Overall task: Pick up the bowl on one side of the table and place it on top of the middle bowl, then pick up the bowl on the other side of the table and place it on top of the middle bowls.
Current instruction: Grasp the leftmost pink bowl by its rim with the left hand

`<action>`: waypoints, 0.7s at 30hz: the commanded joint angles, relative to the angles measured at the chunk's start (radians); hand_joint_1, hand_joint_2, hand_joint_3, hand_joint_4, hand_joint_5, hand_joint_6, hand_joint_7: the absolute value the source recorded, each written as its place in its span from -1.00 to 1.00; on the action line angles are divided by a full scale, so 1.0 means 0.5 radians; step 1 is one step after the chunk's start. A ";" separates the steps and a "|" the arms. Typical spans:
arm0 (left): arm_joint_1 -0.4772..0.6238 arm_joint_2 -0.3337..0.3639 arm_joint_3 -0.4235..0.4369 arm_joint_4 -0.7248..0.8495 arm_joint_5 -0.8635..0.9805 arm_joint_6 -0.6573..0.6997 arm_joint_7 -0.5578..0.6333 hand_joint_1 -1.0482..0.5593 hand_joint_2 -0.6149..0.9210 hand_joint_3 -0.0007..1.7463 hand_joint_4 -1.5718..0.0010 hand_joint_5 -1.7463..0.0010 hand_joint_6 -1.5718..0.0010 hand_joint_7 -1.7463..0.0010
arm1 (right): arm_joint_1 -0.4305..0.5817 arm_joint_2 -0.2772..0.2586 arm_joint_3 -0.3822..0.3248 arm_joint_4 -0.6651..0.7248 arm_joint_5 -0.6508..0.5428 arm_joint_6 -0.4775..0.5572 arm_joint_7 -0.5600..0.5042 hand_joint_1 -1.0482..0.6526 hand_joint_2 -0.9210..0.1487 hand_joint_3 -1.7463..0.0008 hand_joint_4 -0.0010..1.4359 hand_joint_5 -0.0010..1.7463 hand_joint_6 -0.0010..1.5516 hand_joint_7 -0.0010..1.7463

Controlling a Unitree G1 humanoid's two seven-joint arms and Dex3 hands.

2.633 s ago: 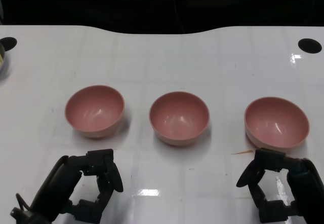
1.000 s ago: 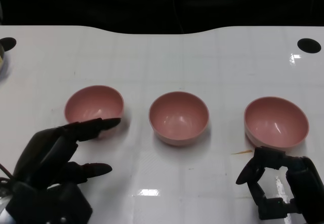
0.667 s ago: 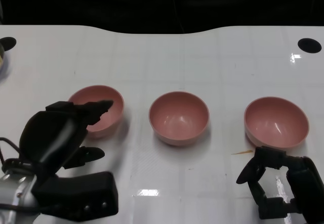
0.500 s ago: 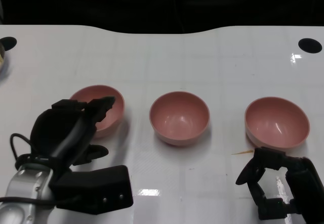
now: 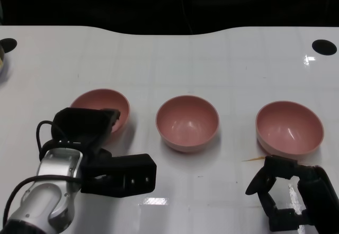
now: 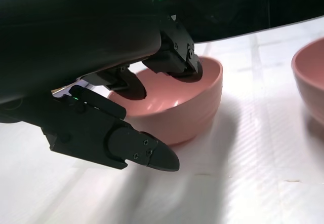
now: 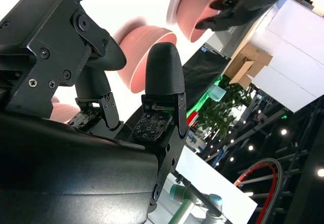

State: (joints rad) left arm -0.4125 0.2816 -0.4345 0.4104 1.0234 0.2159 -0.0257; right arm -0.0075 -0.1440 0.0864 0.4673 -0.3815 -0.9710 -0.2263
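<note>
1. Left robot hand: at the near rim of the left bowl, seen from the head view with its back toward the camera. In the left wrist view the upper fingers reach over the rim into the bowl's hollow, while a lower finger lies outside, just beside the bowl's outer wall and low over the worktop. The fingers bracket the rim with a gap; whether they touch it cannot be told, and the bowl rests on the worktop, not lifted.
2. Left forearm: silver, coming up from the lower left of the head view, with a black block at the wrist.
3. Left bowl: pink, upright, on the left part of the worktop, partly covered at its near edge by the left robot hand.
4. Middle bowl: pink, upright, at the centre, well apart from both hands, nothing stacked in it.
5. Right bowl: pink, upright, on the right part of the worktop, just beyond the right robot hand.
6. Right robot hand: at the lower right, near the worktop edge, fingers curved and nearly closed, holding nothing; close to the right bowl but not touching it.
7. Worktop: white, glossy, with a dark round hole at its far right corner.
</note>
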 commanded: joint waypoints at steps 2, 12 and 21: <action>-0.104 0.003 -0.040 0.174 -0.028 0.013 0.080 -0.18 1.00 -0.97 0.04 0.73 0.17 0.95 | 0.016 -0.002 -0.007 -0.026 0.040 0.007 0.006 0.31 0.36 -0.68 0.19 0.78 0.14 0.40; -0.321 -0.012 -0.136 0.670 -0.123 -0.217 0.418 -0.12 1.00 -0.95 0.02 -0.37 -0.32 0.92 | 0.015 0.007 -0.013 -0.034 0.019 0.007 -0.008 0.31 0.38 -0.69 0.20 0.78 0.12 0.42; -0.408 0.000 -0.168 0.923 -0.217 -0.464 0.746 -0.04 0.99 -0.92 -0.01 -1.00 -0.57 0.88 | 0.016 0.005 -0.011 -0.036 0.026 0.015 0.003 0.33 0.35 -0.67 0.18 0.79 0.11 0.42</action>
State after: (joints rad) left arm -0.6009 0.2643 -0.5144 0.8558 0.9235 -0.0055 0.3091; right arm -0.0036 -0.1371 0.0875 0.4551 -0.3822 -0.9675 -0.2215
